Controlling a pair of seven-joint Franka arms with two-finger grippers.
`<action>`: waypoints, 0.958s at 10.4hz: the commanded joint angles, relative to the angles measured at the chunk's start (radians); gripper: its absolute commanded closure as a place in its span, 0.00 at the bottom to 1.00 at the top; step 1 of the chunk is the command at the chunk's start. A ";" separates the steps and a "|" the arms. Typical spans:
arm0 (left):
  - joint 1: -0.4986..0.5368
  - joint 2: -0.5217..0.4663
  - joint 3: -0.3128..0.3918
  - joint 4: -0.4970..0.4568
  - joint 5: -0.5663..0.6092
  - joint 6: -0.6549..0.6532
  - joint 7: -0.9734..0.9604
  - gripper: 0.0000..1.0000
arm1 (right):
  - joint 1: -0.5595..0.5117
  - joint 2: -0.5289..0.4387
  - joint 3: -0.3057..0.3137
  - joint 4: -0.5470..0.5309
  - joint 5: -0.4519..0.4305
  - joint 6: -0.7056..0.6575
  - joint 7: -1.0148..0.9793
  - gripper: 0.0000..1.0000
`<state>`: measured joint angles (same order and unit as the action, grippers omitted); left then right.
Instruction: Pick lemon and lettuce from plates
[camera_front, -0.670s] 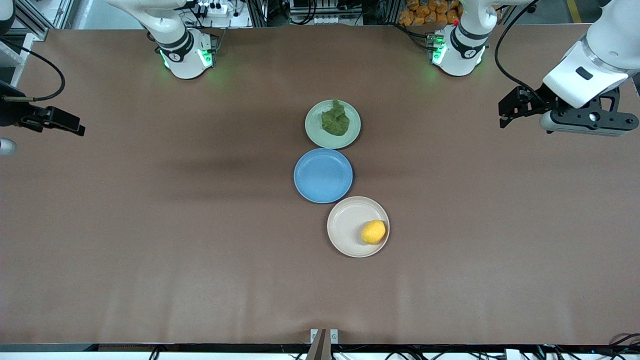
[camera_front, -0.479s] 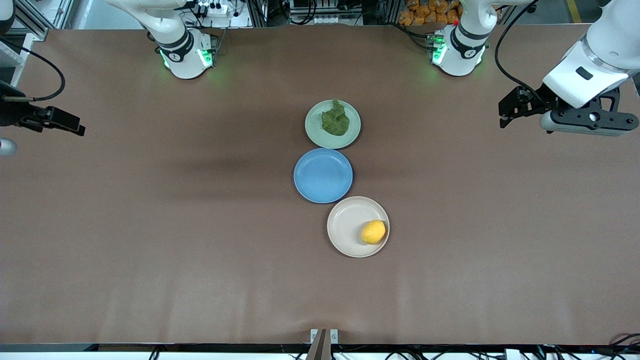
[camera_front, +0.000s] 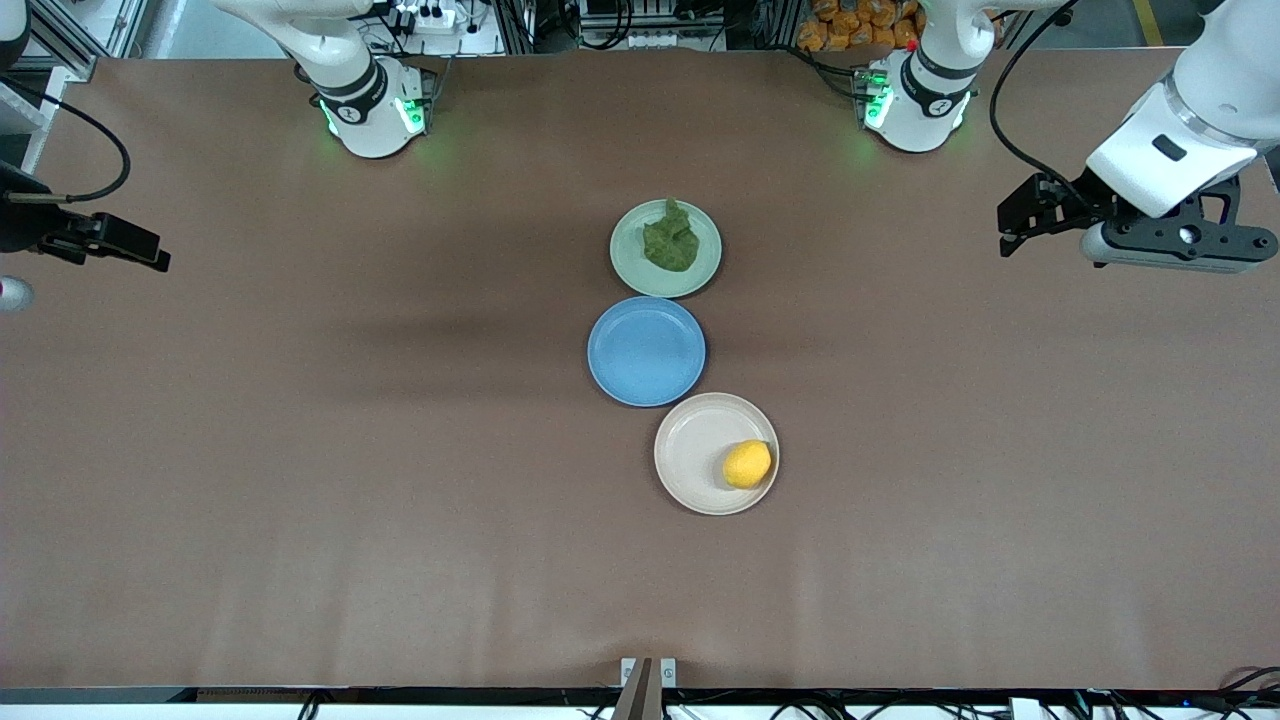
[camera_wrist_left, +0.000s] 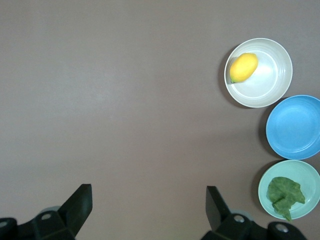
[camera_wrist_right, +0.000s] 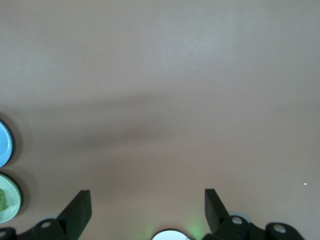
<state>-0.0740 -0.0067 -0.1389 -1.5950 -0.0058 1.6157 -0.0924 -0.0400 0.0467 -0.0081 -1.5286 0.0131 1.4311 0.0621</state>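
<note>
Your lemon (camera_front: 747, 464) sits at the rim of the beige plate (camera_front: 690, 450), nearest the front camera, on the side toward the left arm's end of the table. The lettuce (camera_front: 670, 240) lies on the pale green plate (camera_front: 630, 262), farthest from it, with the blue plate (camera_front: 646, 351) between. Both grippers hang spread wide and empty: the left gripper (camera_wrist_left: 149, 210) over bare table at its own end, the right gripper (camera_wrist_right: 148, 209) likewise. You'll find the left arm nearer the lemon.

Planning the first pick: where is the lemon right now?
In the front view the lemon lies on the beige plate, by its rim toward the left arm's end, nearer the camera than the blue plate.
</note>
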 joint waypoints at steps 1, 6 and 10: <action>-0.004 0.094 -0.004 0.023 0.017 0.045 -0.081 0.00 | -0.024 -0.028 0.016 -0.025 0.001 0.000 -0.027 0.00; -0.069 0.275 -0.005 0.056 0.017 0.137 -0.131 0.00 | -0.031 -0.028 0.016 -0.025 0.002 0.000 -0.033 0.00; -0.113 0.395 -0.005 0.081 0.017 0.277 -0.181 0.00 | -0.031 -0.028 0.016 -0.025 0.002 0.000 -0.033 0.00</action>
<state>-0.1716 0.3408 -0.1452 -1.5648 -0.0058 1.8732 -0.2442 -0.0483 0.0430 -0.0081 -1.5319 0.0131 1.4301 0.0470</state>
